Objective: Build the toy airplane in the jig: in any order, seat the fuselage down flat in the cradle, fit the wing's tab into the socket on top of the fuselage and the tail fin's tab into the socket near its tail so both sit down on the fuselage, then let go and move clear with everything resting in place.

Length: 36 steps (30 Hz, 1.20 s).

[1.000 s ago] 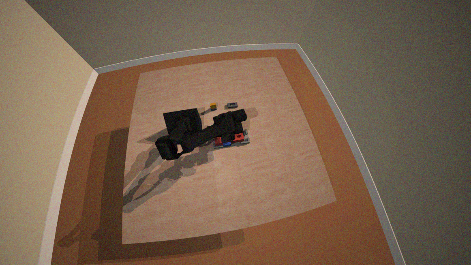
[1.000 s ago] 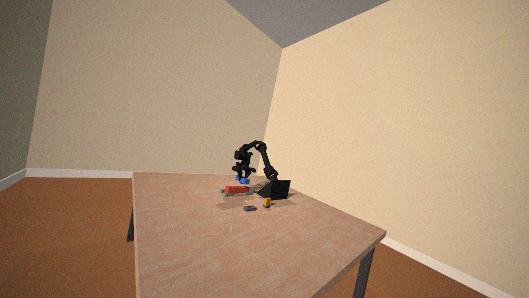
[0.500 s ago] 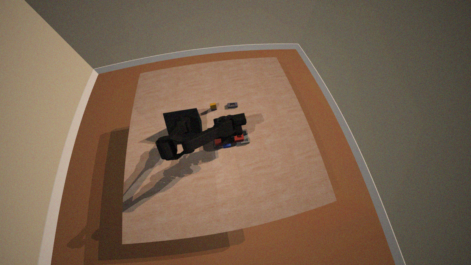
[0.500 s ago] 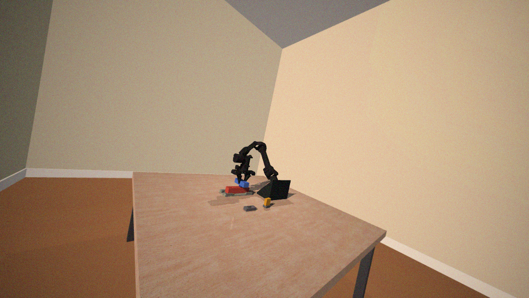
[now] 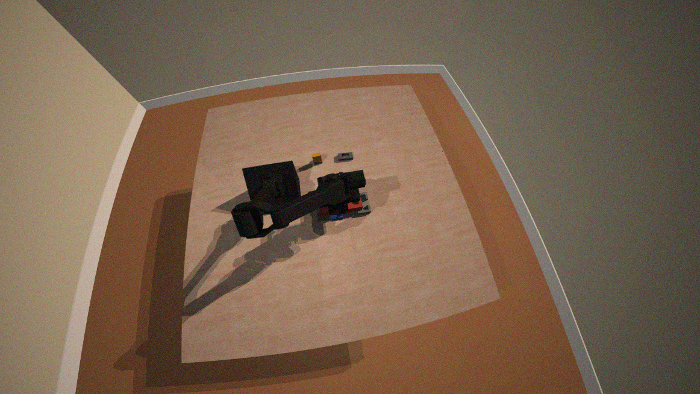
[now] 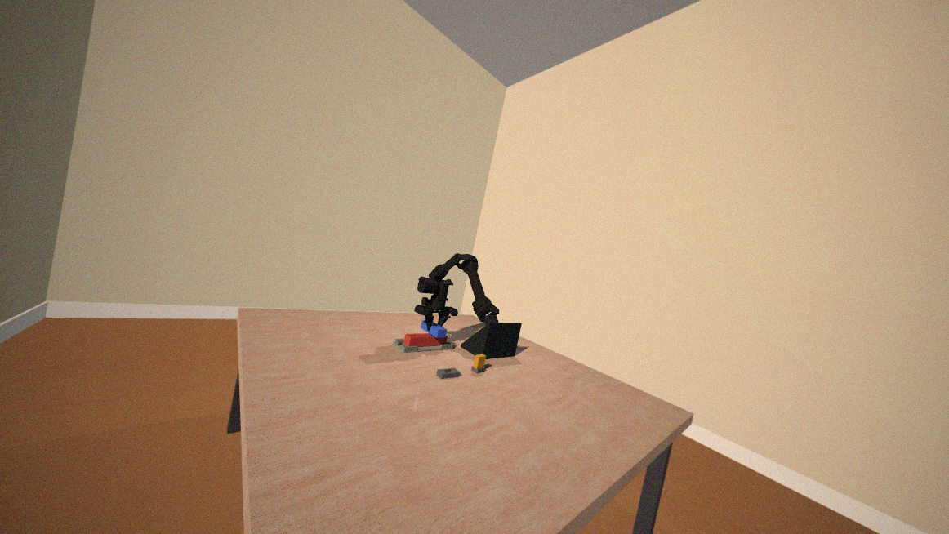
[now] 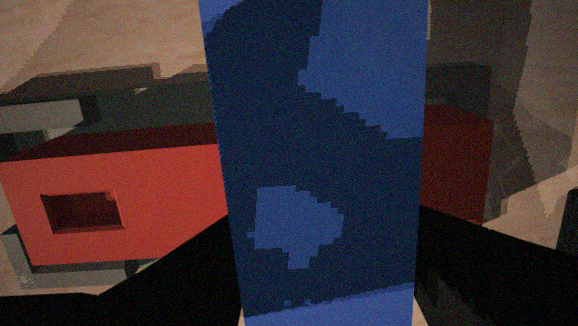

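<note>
The red fuselage (image 5: 355, 205) (image 6: 416, 340) (image 7: 170, 175) lies in the grey cradle (image 5: 366, 211) (image 6: 399, 344) (image 7: 42, 115). Its open tail socket shows at the left in the wrist view. My gripper (image 6: 436, 326) (image 7: 316, 218) points down, shut on the blue wing (image 5: 336, 217) (image 6: 438, 331) (image 7: 370, 90). The wing lies crosswise at the fuselage top, its tab and the wing socket hidden beneath it. I cannot tell whether it sits fully down. The yellow tail fin (image 5: 317, 157) (image 6: 479, 361) stands upright apart from the fuselage, in a small dark base.
A grey slotted block (image 5: 345, 156) (image 6: 447, 373) lies beside the tail fin. The black arm base (image 5: 270, 183) (image 6: 502, 339) stands near the cradle. The arm hides part of the fuselage and cradle in the top view.
</note>
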Each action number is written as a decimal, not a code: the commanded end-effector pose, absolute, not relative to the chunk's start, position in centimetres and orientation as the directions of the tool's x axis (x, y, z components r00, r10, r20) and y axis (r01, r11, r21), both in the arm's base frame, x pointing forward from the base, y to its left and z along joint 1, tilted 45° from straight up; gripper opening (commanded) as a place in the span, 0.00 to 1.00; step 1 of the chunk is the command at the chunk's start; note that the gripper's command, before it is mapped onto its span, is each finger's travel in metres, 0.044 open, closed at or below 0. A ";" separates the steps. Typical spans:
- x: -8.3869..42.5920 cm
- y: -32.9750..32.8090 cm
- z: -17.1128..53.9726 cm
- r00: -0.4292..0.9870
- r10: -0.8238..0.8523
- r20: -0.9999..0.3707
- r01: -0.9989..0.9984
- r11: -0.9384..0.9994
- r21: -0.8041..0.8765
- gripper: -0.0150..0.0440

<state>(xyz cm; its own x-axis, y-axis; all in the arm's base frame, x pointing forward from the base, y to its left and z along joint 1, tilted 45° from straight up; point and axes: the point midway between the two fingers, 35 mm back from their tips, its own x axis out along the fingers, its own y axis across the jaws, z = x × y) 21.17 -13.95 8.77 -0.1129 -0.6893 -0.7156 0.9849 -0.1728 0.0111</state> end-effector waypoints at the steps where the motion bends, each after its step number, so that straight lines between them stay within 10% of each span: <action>1: 21.2 -13.9 8.8 -0.113 -0.689 -0.716 0.985 -0.173 0.012 0.39; 17: 21.2 -13.9 8.8 -0.113 -0.689 -0.716 0.985 -0.173 0.012 1.00; 36: 22.5 -8.2 14.8 -0.116 -0.691 -0.713 0.985 -0.171 0.006 1.00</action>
